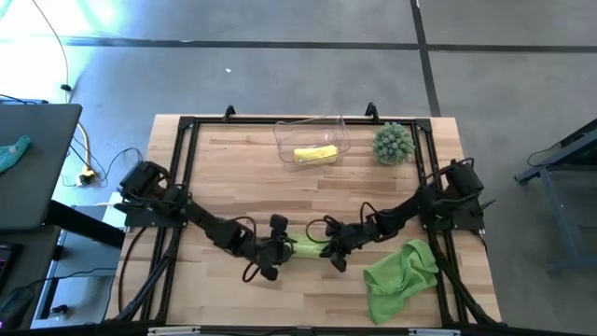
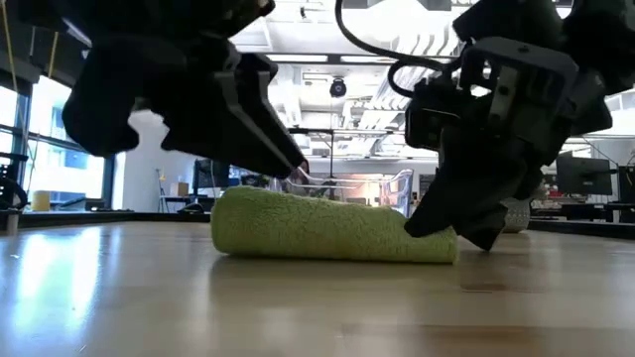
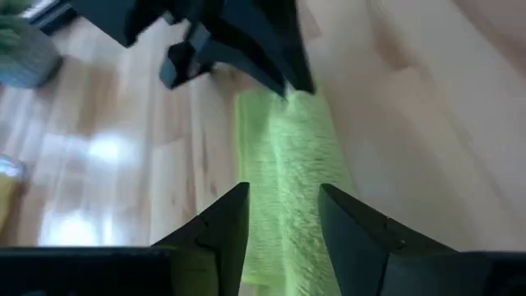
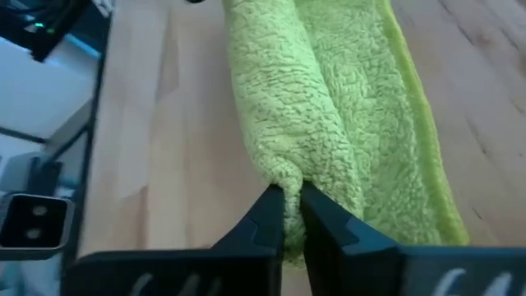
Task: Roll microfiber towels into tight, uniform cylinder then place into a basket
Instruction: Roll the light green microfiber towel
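While clear, basket [image 1: 312, 136] with yellow towel [image 1: 315, 154]

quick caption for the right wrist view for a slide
Right gripper pinches a fold at one end of the rolled lime green towel on the wooden table.

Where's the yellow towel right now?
In the high view, the yellow towel lies inside the clear basket at the table's far edge, left of the spiky green plant.

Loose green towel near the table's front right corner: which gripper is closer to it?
Right. The right gripper, jaws pinching the rolled green towel, sits just left of the loose green towel. The left gripper, jaws open, is at the roll's far end, farther away.
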